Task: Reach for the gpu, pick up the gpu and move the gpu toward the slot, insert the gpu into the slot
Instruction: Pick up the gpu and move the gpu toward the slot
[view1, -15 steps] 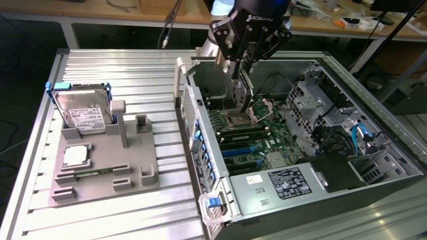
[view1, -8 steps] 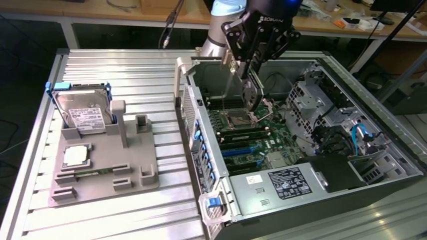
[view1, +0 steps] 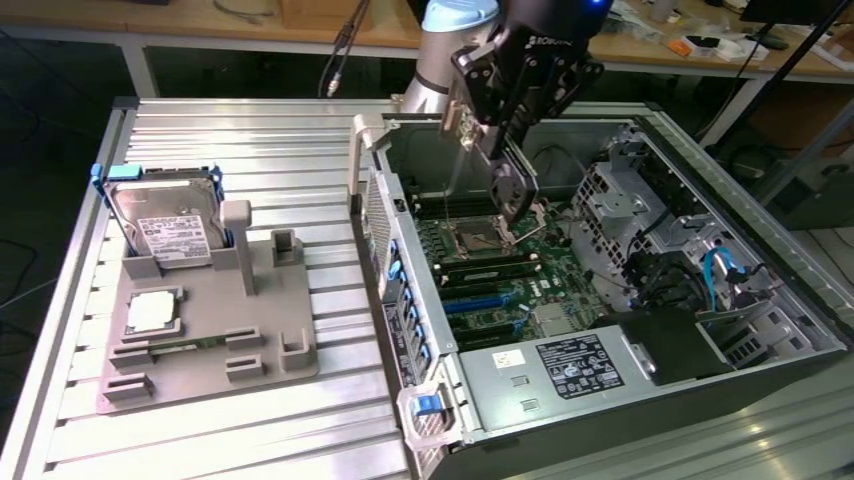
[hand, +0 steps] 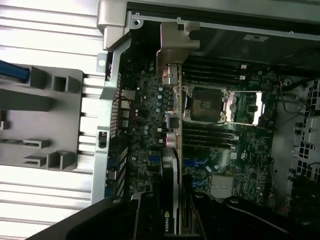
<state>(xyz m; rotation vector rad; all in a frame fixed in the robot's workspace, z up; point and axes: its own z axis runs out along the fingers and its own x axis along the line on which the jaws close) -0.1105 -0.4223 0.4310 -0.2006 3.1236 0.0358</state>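
- Jaws of the gripper (view1: 513, 150) pinch the gpu (view1: 518, 198), which hangs above the open case.
- Its long axis looks about level.
- The slot (view1: 483, 298) lies below, apart from the card.
- In the wrist view the gpu (hand: 171, 165) crosses the slot (hand: 196, 163), hiding its middle; the contact edge is hard to make out.

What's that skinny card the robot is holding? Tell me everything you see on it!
The gpu is a long, thin, dark card with a small logo and a silvery metal bracket at one end. The gripper pinches it from both sides, holding it on edge above the green motherboard inside the open case.
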